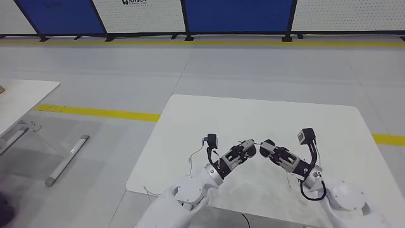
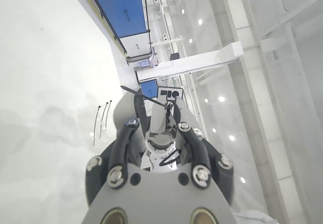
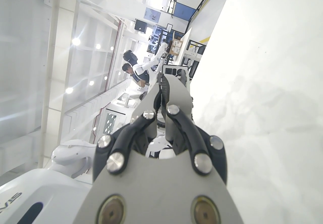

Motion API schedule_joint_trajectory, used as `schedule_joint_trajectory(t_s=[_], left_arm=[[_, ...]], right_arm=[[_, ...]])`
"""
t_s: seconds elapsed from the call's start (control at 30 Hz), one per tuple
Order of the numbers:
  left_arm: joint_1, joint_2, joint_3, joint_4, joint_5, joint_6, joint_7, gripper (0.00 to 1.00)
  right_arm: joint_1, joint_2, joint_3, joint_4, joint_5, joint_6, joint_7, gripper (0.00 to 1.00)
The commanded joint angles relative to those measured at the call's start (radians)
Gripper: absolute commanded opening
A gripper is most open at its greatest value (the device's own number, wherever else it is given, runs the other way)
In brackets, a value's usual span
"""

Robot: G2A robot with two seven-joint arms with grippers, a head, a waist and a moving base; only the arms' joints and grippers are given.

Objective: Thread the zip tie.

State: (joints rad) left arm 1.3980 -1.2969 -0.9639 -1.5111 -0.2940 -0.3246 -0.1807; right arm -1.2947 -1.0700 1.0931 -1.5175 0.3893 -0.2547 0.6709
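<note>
My two grippers meet tip to tip above the front middle of the white table (image 1: 266,114). A thin black zip tie (image 2: 141,96) slants through the air between them. My right gripper (image 3: 161,83) is shut, its ribbed pads pressed together; in the left wrist view it holds one end of the zip tie. My left gripper (image 2: 157,105) stands open, its black fingers (image 2: 137,106) apart on either side of the right gripper's tip. The tie's free end pokes out past one left finger. From above, the left gripper (image 1: 249,147) and right gripper (image 1: 267,146) nearly touch.
Three spare black zip ties (image 2: 101,119) lie side by side on the table beyond the left gripper. A second white table (image 1: 19,95) stands at the far left, with a metal bar (image 1: 66,159) on the floor beside it. Blue and white panels line the back.
</note>
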Motion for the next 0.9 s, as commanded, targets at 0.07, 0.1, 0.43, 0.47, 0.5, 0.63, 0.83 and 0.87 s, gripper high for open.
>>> schedule_joint_trajectory(t_s=[0.07, 0.1, 0.43, 0.47, 0.5, 0.63, 0.83, 0.87], left_arm=[[-0.002, 0.0, -0.002, 0.001, -0.003, 0.004, -0.001, 0.21], [-0.002, 0.0, -0.002, 0.001, -0.003, 0.004, -0.002, 0.2], [0.0, 0.0, -0.005, 0.002, 0.0, 0.0, -0.007, 0.03], [0.0, 0.0, -0.005, 0.002, 0.0, 0.0, -0.007, 0.0], [0.0, 0.0, -0.005, 0.002, 0.0, 0.0, -0.008, 0.0], [0.002, 0.0, -0.006, 0.002, 0.0, 0.0, -0.008, 0.0], [0.003, 0.0, -0.008, 0.001, 0.003, -0.004, -0.01, 0.0], [0.004, 0.0, -0.008, 0.001, 0.003, -0.005, -0.01, 0.0]], right_arm=[[0.001, -0.003, -0.002, 0.002, -0.005, 0.004, 0.003, 0.0], [0.002, -0.004, -0.003, 0.004, -0.006, 0.005, 0.004, 0.0], [0.0, -0.01, 0.002, 0.006, -0.015, 0.008, -0.001, 0.0], [0.0, -0.01, 0.002, 0.006, -0.017, 0.008, -0.002, 0.0], [-0.001, -0.011, 0.003, 0.005, -0.018, 0.009, -0.002, 0.0], [-0.002, -0.013, 0.005, 0.003, -0.022, 0.012, -0.001, 0.0], [-0.002, -0.015, 0.007, 0.003, -0.019, 0.026, 0.013, 0.95], [-0.002, -0.016, 0.008, 0.003, -0.017, 0.029, 0.014, 1.0]])
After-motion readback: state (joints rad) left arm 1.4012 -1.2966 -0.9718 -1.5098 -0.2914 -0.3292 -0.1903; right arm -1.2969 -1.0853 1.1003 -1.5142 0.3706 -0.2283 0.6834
